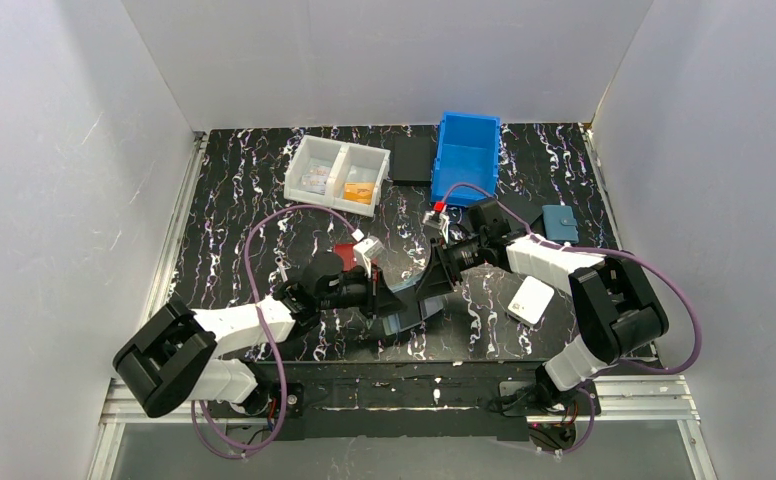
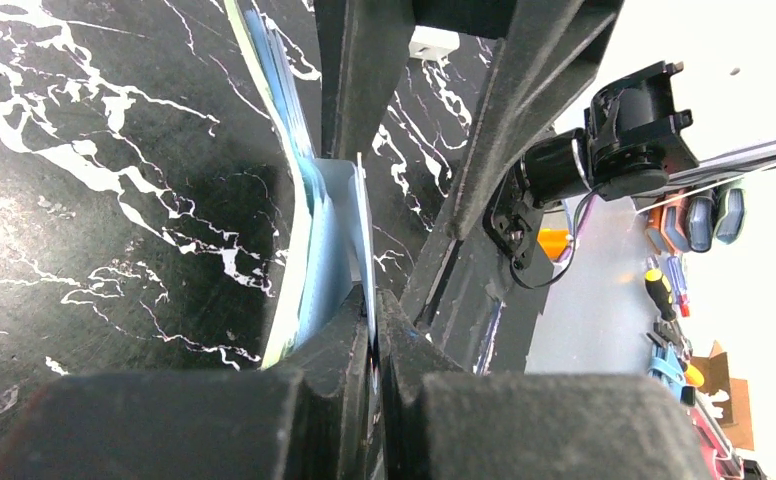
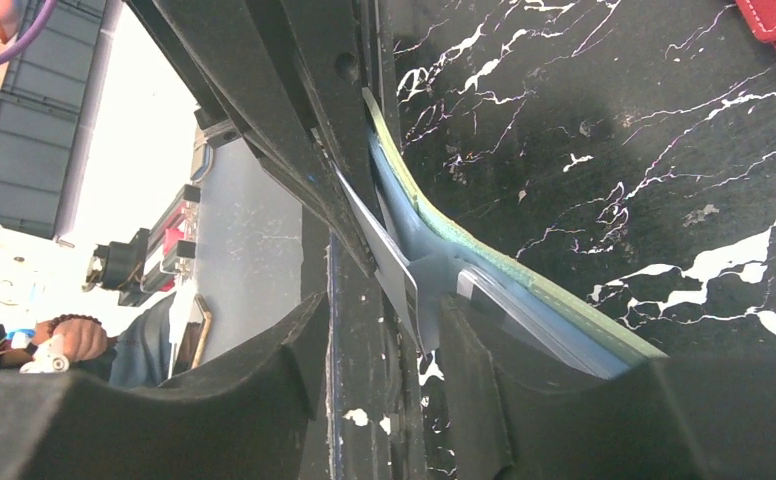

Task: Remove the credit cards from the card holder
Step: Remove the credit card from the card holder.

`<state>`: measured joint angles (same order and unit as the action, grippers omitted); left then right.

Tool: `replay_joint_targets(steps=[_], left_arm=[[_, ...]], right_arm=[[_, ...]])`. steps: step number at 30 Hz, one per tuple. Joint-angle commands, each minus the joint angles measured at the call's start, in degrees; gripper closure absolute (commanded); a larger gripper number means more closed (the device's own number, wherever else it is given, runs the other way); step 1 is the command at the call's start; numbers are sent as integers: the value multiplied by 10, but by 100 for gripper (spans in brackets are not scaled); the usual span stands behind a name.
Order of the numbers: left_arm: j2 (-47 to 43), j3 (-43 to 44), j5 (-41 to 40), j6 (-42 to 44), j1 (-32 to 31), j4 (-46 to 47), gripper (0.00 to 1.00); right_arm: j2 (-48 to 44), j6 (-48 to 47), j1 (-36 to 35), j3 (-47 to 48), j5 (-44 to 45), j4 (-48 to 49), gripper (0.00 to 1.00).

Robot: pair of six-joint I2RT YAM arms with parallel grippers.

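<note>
The sage-green card holder [image 1: 402,321] is held open above the table's front edge, between my two grippers. In the left wrist view its green edge [image 2: 264,150] curves up, with light blue pockets inside. My left gripper [image 2: 374,305] is shut on the edge of a thin light blue flap of the holder. My right gripper [image 3: 384,320] is open. One of its fingers [image 3: 484,380] rests against the holder [image 3: 524,272], and the flap's corner [image 3: 389,262] shows between its jaws. In the top view the left gripper [image 1: 394,300] and the right gripper [image 1: 432,286] meet over the holder.
A red wallet [image 1: 345,252] lies behind the left gripper and a white wallet [image 1: 531,299] to the right. A teal wallet [image 1: 561,223], a blue bin [image 1: 466,155], a white divided tray [image 1: 337,174] and a black pad [image 1: 411,158] are farther back.
</note>
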<state>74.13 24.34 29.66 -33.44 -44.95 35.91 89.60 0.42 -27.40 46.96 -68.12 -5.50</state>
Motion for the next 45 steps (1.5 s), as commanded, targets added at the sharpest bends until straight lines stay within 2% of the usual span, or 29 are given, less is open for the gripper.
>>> replay_joint_targets(steps=[1, 5, 10, 13, 18, 23, 26, 30, 32, 34, 37, 45], left_arm=[[-5, -12, 19, -20, 1, 85, 100], [2, -32, 15, -42, 1, 131, 100], [10, -53, 4, -56, 0, 166, 100], [3, -68, -6, -60, 5, 176, 100], [-22, -109, -10, -79, 29, 211, 99], [-42, -127, 4, -89, 39, 219, 85], [-45, -126, 22, -93, 39, 225, 83], [-41, -126, 32, -97, 41, 226, 85], [-39, -131, 30, -101, 45, 229, 93], [-39, -141, 23, -107, 53, 232, 99], [-42, -158, 13, -112, 63, 234, 100], [-21, -190, -13, -130, 81, 229, 100]], right_arm=[[-7, 18, -3, -4, -23, 29, 51], [-5, 23, -6, -3, -39, 34, 61], [-1, 27, -8, -1, -47, 39, 88], [0, 26, -8, -1, -50, 39, 98], [-2, 21, -9, -2, -52, 38, 99], [-1, 17, -9, -3, -50, 37, 99], [0, 16, -9, -3, -50, 36, 99], [2, 15, -9, -2, -46, 34, 99], [3, 8, -9, 1, -34, 26, 99], [6, -33, -8, 14, -4, -23, 99], [10, -92, -7, 35, 43, -88, 99], [15, -118, -5, 47, 116, -121, 99]])
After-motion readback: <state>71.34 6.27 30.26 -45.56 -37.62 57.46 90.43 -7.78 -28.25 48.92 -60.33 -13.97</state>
